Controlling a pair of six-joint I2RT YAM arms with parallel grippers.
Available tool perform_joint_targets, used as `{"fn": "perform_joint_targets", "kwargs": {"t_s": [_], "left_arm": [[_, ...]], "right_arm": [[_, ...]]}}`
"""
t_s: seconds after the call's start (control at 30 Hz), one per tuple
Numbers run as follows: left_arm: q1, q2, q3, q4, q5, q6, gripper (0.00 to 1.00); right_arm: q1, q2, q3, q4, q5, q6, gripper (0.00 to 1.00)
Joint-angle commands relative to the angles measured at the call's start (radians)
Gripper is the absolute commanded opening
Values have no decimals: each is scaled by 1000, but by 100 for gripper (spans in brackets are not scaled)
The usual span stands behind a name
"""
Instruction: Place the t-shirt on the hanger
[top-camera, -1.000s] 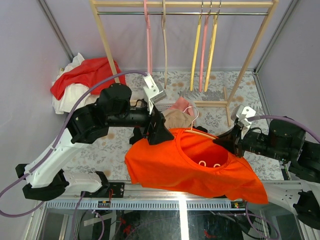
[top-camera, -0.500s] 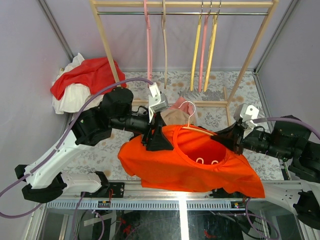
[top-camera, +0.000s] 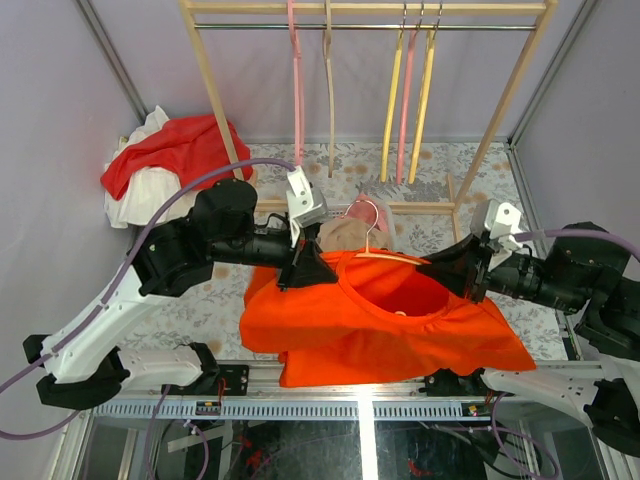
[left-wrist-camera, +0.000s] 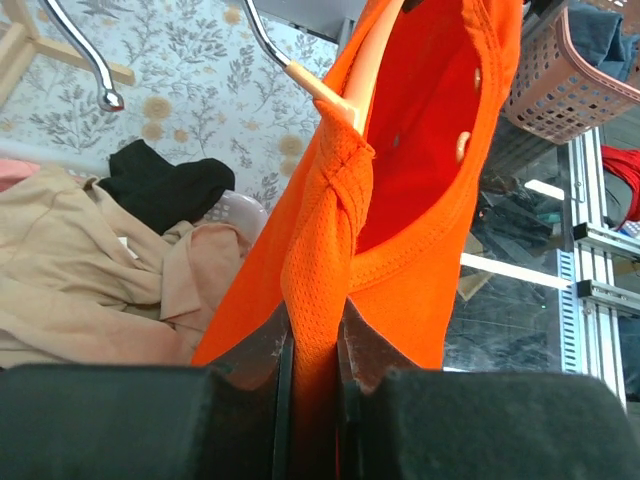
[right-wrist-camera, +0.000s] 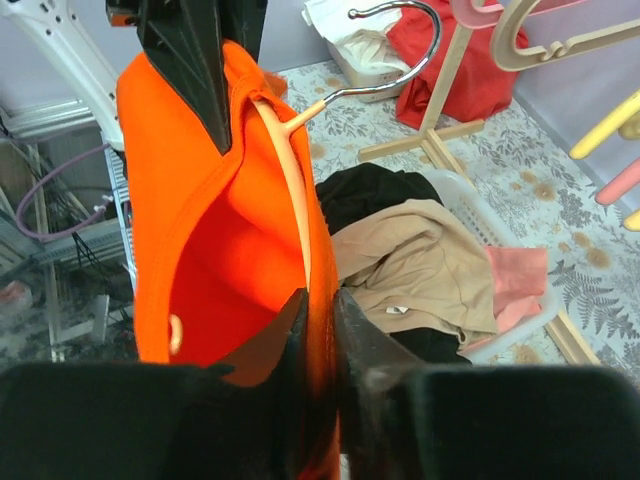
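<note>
Left fingers (left-wrist-camera: 255, 345), open a moment ago, now pinch the orange t-shirt (top-camera: 380, 320) collar; right fingers (right-wrist-camera: 372, 352) start to let go of its right side, with the hanger already inside the neck.

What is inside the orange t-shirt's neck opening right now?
The hanger: its peach arm runs along the collar's far edge, and its silver hook sticks out behind. The t-shirt covers both ends and most of the lower bar.
</note>
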Motion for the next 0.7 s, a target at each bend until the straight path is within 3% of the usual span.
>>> {"fn": "perform_joint_targets", "kwargs": {"t_s": [0.0, 0.07, 0.27, 0.37, 0.67], "left_arm": [[4, -24, 15, 97, -115, 45, 0], [2, -27, 20, 85, -130, 74, 0], [-56, -25, 43, 58, -264, 164, 0], [-105, -23, 53, 55, -329, 207, 0], [-178, -54, 44, 78, -310, 260, 0]], "right_arm": [[4, 35, 86, 82, -26, 63, 30], [4, 56, 112, 93, 8, 87, 43], [4, 196, 317, 75, 86, 202, 57], [3, 264, 383, 72, 117, 246, 59], [4, 385, 425, 50, 149, 279, 61]]}}
